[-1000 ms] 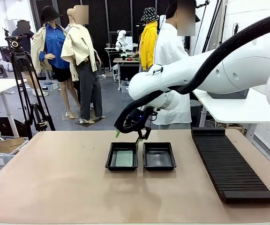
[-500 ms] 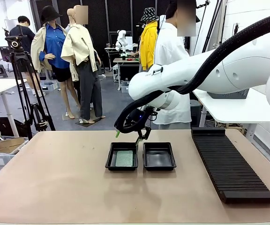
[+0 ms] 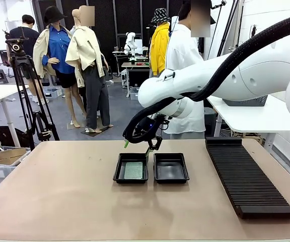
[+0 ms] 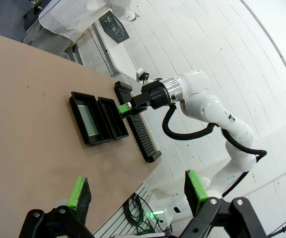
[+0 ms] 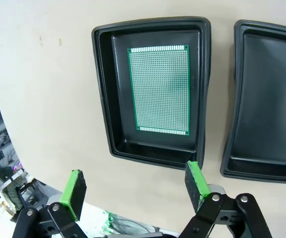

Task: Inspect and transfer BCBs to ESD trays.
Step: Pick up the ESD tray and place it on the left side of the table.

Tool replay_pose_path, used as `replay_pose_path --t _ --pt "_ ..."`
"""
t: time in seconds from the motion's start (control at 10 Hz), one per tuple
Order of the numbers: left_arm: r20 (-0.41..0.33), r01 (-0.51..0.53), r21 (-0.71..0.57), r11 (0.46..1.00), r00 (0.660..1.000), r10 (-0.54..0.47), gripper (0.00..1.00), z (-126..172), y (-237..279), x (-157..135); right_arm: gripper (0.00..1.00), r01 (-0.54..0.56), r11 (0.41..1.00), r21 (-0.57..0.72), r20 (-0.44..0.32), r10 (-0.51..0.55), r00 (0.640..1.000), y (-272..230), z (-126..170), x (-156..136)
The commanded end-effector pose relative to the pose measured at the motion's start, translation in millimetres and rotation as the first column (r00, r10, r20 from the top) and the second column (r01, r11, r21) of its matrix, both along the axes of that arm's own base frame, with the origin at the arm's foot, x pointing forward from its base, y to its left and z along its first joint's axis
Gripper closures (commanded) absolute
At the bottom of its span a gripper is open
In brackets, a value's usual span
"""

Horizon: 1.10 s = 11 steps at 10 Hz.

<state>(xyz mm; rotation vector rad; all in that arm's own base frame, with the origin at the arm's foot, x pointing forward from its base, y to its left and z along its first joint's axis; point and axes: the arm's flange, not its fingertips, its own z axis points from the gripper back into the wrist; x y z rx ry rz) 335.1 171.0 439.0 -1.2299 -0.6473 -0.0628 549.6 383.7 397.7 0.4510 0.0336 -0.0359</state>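
BCB (image 5: 159, 89): One green board lies flat on the floor of the left tray, inside the rim and closer to the wall that faces the other tray.
Left tray (image 5: 103, 89): Holds the board. It sits just beside the right tray, long sides parallel.
Right tray (image 5: 262, 99): Bare black floor; I read it as waiting for a board.
Right gripper (image 5: 135, 186): Jaws spread wide with nothing between them. It hangs above the far edge of the left tray, clear of the board.
Left gripper (image 4: 137, 191): Jaws wide and empty. It is raised well away from the table (image 3: 59, 191) and looks across at both trays from afar.
Change: Over the last second I find none on the table. Board, trays and right arm stand as they did; only a bystander (image 3: 26, 40) far behind has shifted.
Meaning: I judge this board placed and let go. The right arm is dwelling over it, likely a check or a pause ahead of pulling back.
Next: The right tray needs filling. I cannot tell where the next board will come from.
Rack (image 3: 245, 176): Long ribbed rack, well apart on the robot's right. I cannot tell what its slots hold.
Person (image 3: 183, 60): Stands at the far side behind the trays, with the hands hidden by the arm.
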Motion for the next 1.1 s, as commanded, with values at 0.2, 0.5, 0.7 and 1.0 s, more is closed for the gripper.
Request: replay_pose_path --t 0.2,0.5,0.7,1.0 --pt "-0.005 0.002 0.051 0.999 1.0 -0.001 0.0 29 -24 13 0.0 -0.02 0.998 0.052 0.017 0.019 1.0 -37 27 -17" --pt "-0.034 -0.016 0.149 0.989 0.999 0.021 0.0 52 -62 31 0.0 -0.027 0.991 0.131 0.042 0.022 0.999 -96 56 -35" --pt "-0.053 -0.008 0.225 0.974 0.998 0.02 0.0 70 -98 43 0.0 -0.001 0.978 0.206 0.044 -0.008 0.999 -136 63 -42" --pt "-0.158 0.012 0.362 0.932 0.986 0.049 0.0 89 -146 76 0.0 0.038 0.951 0.307 0.107 -0.074 0.991 -190 68 -63"
